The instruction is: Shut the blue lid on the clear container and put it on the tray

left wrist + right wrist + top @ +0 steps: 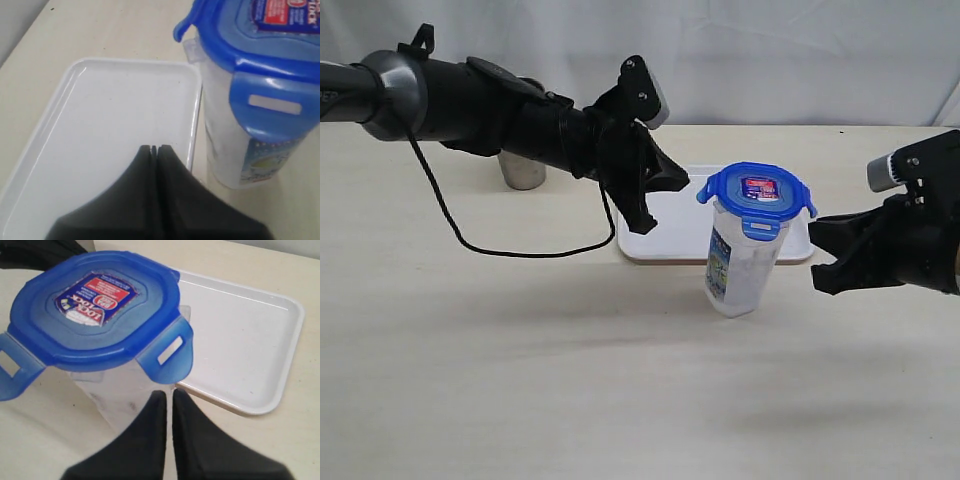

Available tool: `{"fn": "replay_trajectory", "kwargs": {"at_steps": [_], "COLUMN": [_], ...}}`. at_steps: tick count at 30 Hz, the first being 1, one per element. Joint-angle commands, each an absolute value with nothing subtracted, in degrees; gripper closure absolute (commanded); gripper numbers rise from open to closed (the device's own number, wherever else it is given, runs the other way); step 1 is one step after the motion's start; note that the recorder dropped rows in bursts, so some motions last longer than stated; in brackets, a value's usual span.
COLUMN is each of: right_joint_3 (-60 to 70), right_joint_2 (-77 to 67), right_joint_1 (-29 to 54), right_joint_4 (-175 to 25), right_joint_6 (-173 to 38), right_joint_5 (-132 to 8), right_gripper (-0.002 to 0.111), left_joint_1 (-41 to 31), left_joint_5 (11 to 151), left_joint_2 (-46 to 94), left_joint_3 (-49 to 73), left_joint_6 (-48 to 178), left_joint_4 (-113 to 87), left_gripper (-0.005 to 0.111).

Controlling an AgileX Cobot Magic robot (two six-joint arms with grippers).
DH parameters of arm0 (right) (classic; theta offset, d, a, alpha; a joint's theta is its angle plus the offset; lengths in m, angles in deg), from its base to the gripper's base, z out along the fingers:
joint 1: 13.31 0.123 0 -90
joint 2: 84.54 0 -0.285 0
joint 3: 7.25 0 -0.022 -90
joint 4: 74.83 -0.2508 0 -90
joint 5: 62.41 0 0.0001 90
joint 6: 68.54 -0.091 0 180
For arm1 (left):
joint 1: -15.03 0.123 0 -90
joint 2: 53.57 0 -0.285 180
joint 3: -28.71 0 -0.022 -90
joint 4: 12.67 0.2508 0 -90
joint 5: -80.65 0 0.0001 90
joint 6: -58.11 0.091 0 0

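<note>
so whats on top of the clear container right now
The blue lid sits on the clear container, sticker up, with at least two flaps splayed outward, not snapped down. The lid covers the mouth, so the rim seal cannot be seen.

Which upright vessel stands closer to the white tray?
The tall clear plastic container with the blue lid, right at the edge of the flat white plastic tray; the grey metal tumbler stands farther off.

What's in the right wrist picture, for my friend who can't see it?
A blue lid sits on a clear container that stands on the table beside a white tray. The right gripper, shut, points at the container.
</note>
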State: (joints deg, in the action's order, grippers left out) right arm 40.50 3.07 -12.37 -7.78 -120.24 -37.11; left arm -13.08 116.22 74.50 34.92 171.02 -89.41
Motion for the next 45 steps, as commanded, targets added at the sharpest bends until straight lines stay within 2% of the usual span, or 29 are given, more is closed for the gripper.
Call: {"fn": "replay_trajectory", "kwargs": {"at_steps": [1, 5, 27, 41, 45], "right_joint_3": [40.7, 40.7, 40.7, 40.7, 40.7], "right_joint_2": [3.4, 3.4, 3.4, 3.4, 3.4], "right_joint_1": [-12.5, -12.5, -12.5, -12.5, -12.5], "right_joint_4": [-8.5, -8.5, -11.4, -17.5, -17.5], "right_joint_6": [-119.5, -120.4, -116.0, -111.3, -111.4], "right_joint_5": [-37.0, -37.0, -37.0, -37.4, -38.8], "right_gripper": [0.104, 0.104, 0.104, 0.104, 0.104], "left_joint_1": [-13.3, -13.4, -13.4, -13.4, -13.4], "left_joint_5": [115.2, 118.0, 124.9, 124.8, 118.9], "left_joint_2": [73.6, 73.6, 73.6, 73.6, 73.5], "left_joint_3": [34.9, 34.9, 34.9, 34.9, 34.9], "left_joint_6": [177.5, 180.9, 171.7, 167.3, 167.3], "left_joint_4": [-98.2, -103.5, -91.6, -86.8, -87.7], "left_gripper": [0.107, 0.107, 0.107, 0.107, 0.107]}}
